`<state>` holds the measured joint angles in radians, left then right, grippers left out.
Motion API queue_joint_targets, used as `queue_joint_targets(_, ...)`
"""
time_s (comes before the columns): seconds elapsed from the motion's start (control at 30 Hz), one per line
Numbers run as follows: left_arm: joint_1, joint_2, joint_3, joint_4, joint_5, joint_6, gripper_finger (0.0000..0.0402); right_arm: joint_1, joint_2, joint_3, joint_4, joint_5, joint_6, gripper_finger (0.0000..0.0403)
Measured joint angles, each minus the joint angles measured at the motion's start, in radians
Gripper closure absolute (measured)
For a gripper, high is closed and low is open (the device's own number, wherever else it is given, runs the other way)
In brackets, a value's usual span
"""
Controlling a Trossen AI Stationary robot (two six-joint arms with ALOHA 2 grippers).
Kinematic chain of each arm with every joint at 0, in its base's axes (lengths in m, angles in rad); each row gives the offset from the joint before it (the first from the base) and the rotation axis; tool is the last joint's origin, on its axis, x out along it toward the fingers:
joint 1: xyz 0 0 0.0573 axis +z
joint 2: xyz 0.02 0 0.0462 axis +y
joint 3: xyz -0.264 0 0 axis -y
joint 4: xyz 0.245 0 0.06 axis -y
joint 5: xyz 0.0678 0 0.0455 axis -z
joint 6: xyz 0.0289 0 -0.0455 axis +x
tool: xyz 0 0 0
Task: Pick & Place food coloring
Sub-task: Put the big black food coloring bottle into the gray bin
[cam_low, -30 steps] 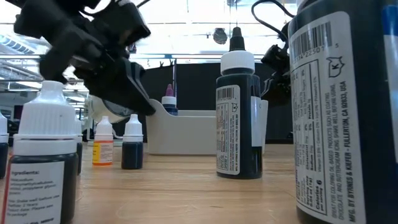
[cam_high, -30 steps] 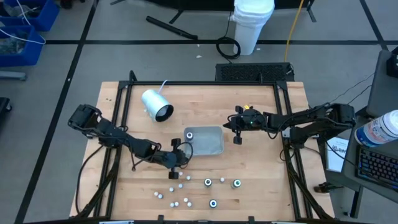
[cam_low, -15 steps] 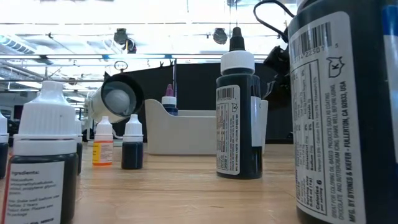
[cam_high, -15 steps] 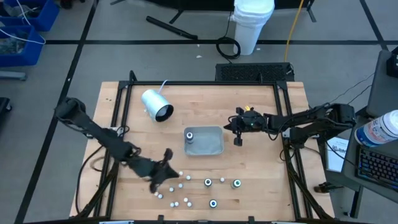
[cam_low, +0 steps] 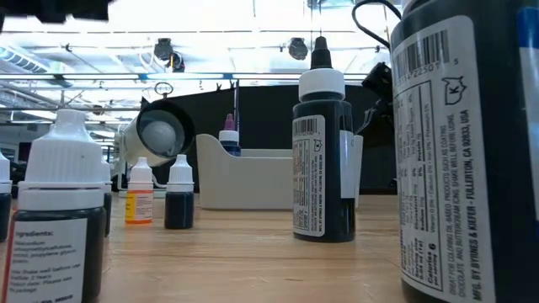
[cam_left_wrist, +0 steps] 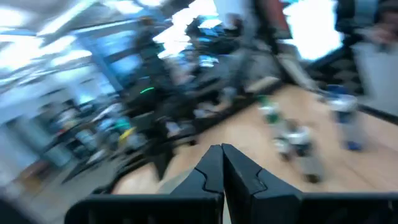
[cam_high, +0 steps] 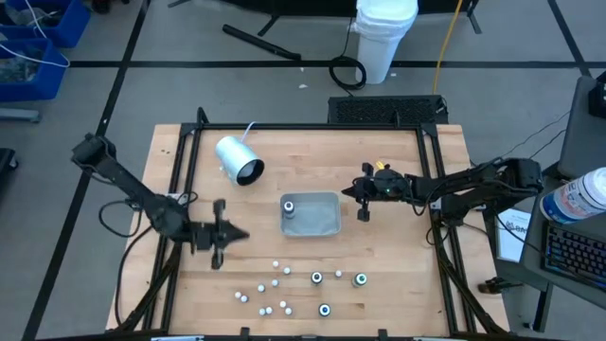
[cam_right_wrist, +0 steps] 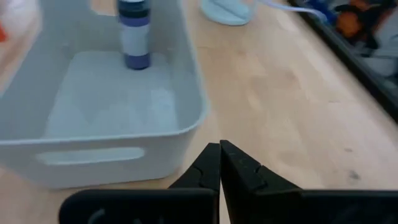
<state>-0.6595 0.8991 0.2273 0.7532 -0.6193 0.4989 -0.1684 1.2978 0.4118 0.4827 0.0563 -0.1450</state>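
Over the counter's (cam_high: 398, 180) left side, the left tool (cam_high: 222, 237) is closed and empty; food coloring bottles (cam_high: 284, 280) stand nearby; right tool (cam_high: 361, 210) closed beside the tray (cam_high: 327, 230)

- The left gripper (cam_high: 220, 245) sits at the lower left of the frame, fingers closed and empty
- The right gripper (cam_high: 361, 200) hovers right of centre, just beside the grey tray (cam_high: 327, 225), closed too
- One bottle (cam_high: 289, 206) stands in the tray's upper left corner
- The food coloring (cam_high: 301, 289) is scattered along the lower centre
- A white cylinder (cam_high: 238, 159) lies upper left of the tray
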Motion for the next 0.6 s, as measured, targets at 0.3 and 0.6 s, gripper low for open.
queue_joint_targets(0.3, 0.011, -0.086, -0.126, 0.132, -0.079, -0.148, 0.0396, 0.046, -0.183, -0.009, -0.099, 0.051, 0.04, 0.0403)
queue_joint_targets(0.6, 0.004, -0.102, -0.126, 0.127, -0.086, -0.157, 0.0397, 0.131, -0.335, -0.205, 0.26, 0.053, 0.047, 0.0403)
